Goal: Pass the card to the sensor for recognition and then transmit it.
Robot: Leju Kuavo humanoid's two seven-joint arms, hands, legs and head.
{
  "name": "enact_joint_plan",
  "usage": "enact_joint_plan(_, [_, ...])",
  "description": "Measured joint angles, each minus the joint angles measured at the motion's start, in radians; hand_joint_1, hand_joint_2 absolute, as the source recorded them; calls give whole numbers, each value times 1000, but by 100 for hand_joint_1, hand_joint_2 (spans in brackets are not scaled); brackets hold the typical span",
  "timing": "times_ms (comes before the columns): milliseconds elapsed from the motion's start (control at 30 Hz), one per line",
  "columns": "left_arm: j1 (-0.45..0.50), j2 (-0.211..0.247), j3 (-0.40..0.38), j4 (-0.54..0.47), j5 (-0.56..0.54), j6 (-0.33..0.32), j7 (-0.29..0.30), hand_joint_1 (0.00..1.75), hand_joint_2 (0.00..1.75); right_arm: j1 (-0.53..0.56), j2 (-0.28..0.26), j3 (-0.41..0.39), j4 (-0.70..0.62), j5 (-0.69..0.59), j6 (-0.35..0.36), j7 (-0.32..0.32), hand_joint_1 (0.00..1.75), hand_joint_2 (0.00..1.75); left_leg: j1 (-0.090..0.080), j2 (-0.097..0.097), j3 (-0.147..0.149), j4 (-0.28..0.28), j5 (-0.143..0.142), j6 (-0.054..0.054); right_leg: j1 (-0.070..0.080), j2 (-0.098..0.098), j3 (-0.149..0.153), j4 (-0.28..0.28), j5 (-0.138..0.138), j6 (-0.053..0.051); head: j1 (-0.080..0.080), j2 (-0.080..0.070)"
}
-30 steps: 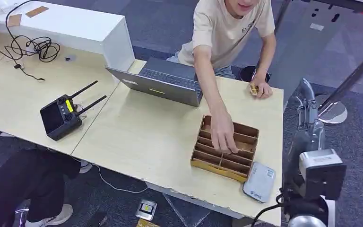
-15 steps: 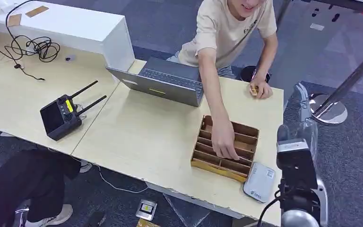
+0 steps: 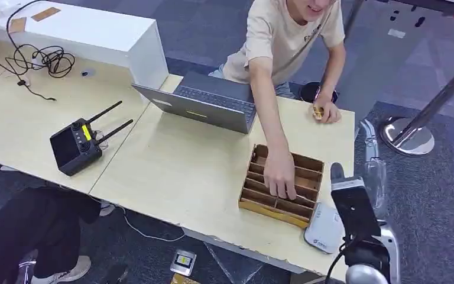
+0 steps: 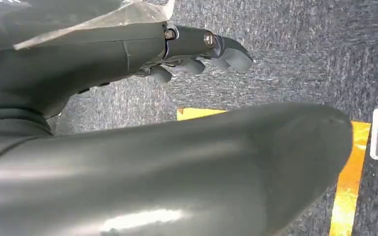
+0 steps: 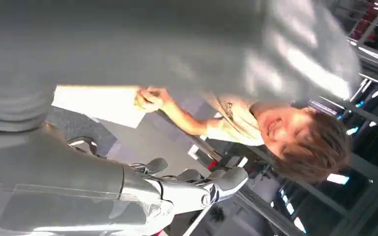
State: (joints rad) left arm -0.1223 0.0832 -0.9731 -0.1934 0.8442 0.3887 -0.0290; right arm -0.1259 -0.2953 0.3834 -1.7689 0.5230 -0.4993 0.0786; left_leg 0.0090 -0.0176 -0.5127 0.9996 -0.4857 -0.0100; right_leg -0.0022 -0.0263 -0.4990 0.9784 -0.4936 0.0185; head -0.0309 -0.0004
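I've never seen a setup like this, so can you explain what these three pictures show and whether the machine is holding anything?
These come from a humanoid robot's three cameras. The head view looks down on a wooden table holding a laptop, a black remote controller, a cardboard divider tray and a grey card reader. A person's hand reaches into the tray. The wrist views sit behind each hand: the left robot hand hangs over carpet, the right robot hand is raised beside the table. Both have their fingers apart and hold nothing.

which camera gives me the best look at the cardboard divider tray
The head view: the cardboard divider tray sits whole on the table, with a person's hand inside. The wrist views face carpet and the person instead.
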Motion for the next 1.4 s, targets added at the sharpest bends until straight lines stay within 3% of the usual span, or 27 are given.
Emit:
enact_joint_plan(600, [0, 1, 0, 0, 1, 1, 5, 0, 0, 9, -37, 41, 51, 93, 16, 27, 0, 175, 0, 0, 0, 0, 0, 0, 0, 0, 0, 0, 0, 0, 0, 0])
enact_joint_plan(800, [0, 1, 0, 0, 2, 7, 6, 0, 0, 9, -46, 51, 66, 199, 6, 69, 0, 175, 0, 0, 0, 0, 0, 0, 0, 0, 0, 0, 0, 0, 0, 0])
enact_joint_plan(1400, [1, -2, 0, 0, 3, 8, -19, 0, 0, -18, -56, 89, 98, 222, 30, 69, 0, 175, 0, 0, 0, 0, 0, 0, 0, 0, 0, 0, 0, 0, 0, 0])
